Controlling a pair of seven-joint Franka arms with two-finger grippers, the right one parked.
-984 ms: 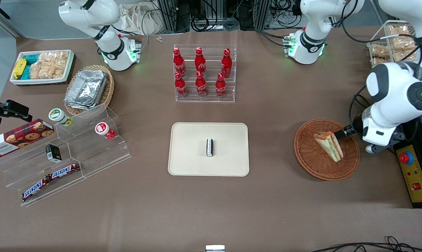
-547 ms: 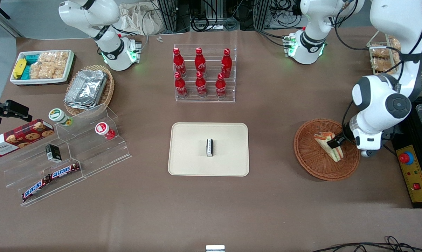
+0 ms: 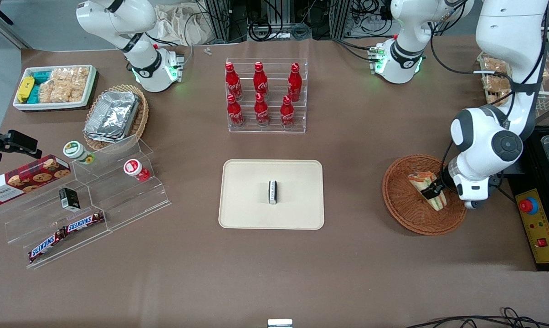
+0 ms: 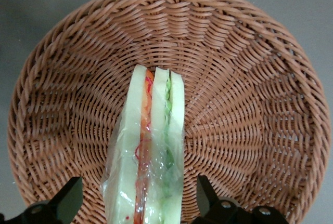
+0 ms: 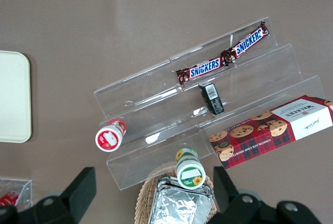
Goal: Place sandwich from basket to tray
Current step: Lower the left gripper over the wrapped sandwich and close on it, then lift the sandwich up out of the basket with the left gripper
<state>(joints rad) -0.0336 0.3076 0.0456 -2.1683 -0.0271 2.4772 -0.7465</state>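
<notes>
Left wrist view: gripper spread wide, one finger on each flank of the sandwich, apparently not yet touching it. Sandwich stands on edge in the basket. Tray lies well apart, toward the parked arm's end.

"SNICKERS" on two bars ("WALKERS" on the cookie box)
</notes>
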